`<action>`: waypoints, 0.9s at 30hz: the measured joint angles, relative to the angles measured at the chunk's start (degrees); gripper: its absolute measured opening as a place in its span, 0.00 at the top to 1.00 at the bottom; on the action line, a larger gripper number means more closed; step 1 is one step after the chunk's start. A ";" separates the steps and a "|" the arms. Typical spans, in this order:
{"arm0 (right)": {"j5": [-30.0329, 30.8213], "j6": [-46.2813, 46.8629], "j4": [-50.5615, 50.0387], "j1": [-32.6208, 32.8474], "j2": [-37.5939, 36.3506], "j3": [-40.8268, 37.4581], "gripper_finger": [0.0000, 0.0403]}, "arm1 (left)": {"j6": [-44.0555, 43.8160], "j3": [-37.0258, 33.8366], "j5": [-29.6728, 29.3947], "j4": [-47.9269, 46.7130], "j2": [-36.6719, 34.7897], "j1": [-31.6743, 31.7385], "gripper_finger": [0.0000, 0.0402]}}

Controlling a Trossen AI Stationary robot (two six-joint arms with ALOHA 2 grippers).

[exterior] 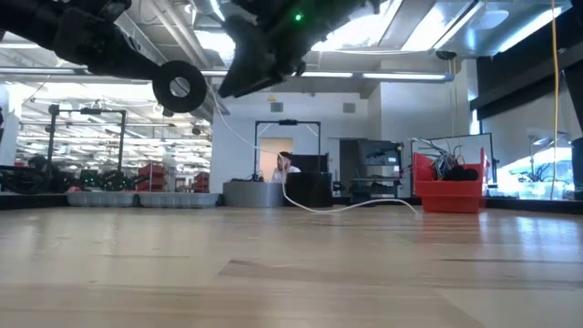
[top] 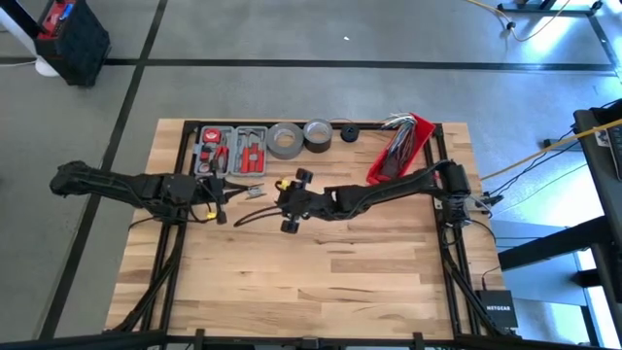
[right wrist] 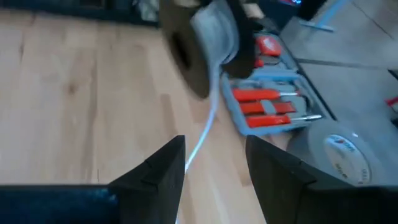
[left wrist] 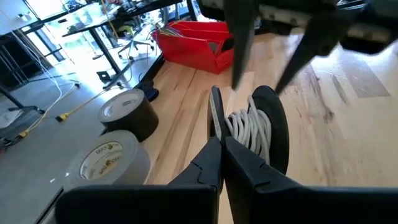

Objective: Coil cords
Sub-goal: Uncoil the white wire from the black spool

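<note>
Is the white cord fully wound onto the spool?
No. The spool holds several turns, but the white cord trails loose across the table.

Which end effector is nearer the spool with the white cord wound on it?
Left. The left end effector is shut on the spool of white cord, lifted off the table. The right end effector is open, facing the spool a short way off.
</note>
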 joint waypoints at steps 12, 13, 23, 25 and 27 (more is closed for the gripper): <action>-1.47 -4.67 6.85 -0.70 2.96 0.01 0.57 | 0.39 0.00 -0.01 0.02 1.05 0.00 0.99; -1.12 -4.66 7.24 -0.83 3.08 0.04 0.57 | 0.39 0.00 -0.01 -0.03 1.07 0.00 0.99; 1.91 -7.47 6.41 -1.50 4.08 0.00 0.81 | 0.66 0.00 -0.01 -0.09 1.11 0.00 0.99; 1.98 -8.71 5.95 -1.46 4.08 0.00 0.93 | 0.66 0.00 -0.01 -0.06 1.11 0.02 0.99; 4.09 -10.08 5.74 -1.46 4.08 0.00 0.97 | 0.49 0.00 -0.01 -0.16 1.11 0.00 0.99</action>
